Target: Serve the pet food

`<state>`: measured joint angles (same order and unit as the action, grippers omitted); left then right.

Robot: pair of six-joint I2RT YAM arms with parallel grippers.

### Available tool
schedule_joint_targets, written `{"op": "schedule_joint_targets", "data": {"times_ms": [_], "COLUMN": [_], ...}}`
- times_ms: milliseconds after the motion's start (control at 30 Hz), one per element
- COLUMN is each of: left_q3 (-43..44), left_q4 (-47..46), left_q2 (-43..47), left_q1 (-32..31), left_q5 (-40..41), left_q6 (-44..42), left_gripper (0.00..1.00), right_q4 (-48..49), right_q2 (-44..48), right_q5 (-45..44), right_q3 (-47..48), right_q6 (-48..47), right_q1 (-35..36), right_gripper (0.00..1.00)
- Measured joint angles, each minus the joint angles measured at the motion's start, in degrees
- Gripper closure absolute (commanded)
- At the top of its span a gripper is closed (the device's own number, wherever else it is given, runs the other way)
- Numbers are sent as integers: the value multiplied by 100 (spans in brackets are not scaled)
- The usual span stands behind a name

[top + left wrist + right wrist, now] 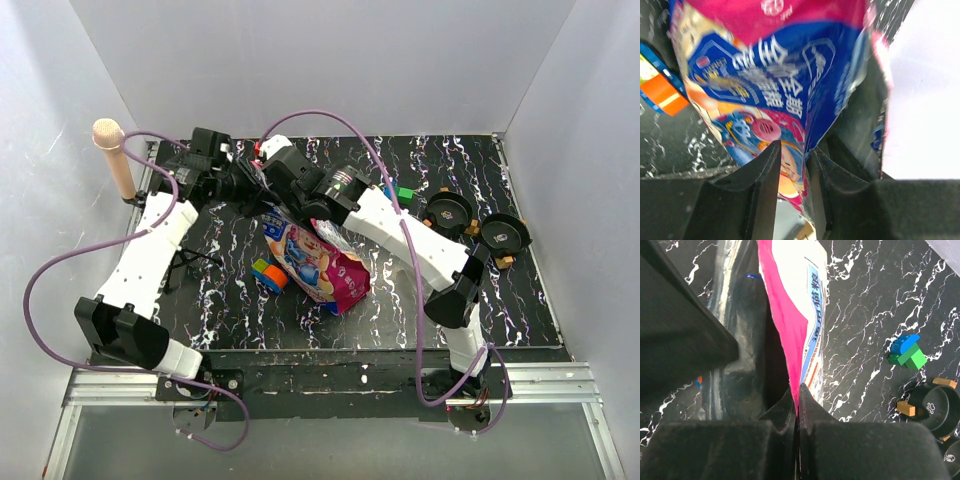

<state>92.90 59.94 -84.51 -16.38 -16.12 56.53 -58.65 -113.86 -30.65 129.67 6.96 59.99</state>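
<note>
The pet food bag [318,265], glossy pink with a blue panel, stands tilted mid-table with its top held up between both arms. My right gripper [292,200] [798,390] is shut on the bag's [807,295] thin pink top edge. My left gripper [256,194] [794,150] has its jaws a little apart. The bag's [765,75] other top edge runs between them and lies against the right finger [827,175], with a gap at the left finger. The bag's mouth gapes dark between the two held edges. No kibble shows.
Two black bowls [448,211] [503,234] with orange-brown tabs stand at the right; both show in the right wrist view. A blue-green block [401,192] [907,351] lies to the left of them. An orange-blue toy [270,275] [660,87] lies by the bag's left side. A pink-topped post [115,160] stands far left.
</note>
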Motion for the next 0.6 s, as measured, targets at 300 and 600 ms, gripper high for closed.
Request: {"op": "schedule_joint_targets", "data": {"times_ms": [300,600], "left_q3": [-988,-219], "left_q4": [-546,282], "left_q2": [177,103], "left_q1": [-940,-1049], "left_q5": [-201,302], "left_q6": [813,470], "left_gripper": [84,100], "right_q4": [-107,-225], "right_q2": [96,223], "right_q5": [109,-136], "right_q3": [0,0], "right_q6": [55,-138], "right_q1": [-70,-278], "right_gripper": [99,99]}}
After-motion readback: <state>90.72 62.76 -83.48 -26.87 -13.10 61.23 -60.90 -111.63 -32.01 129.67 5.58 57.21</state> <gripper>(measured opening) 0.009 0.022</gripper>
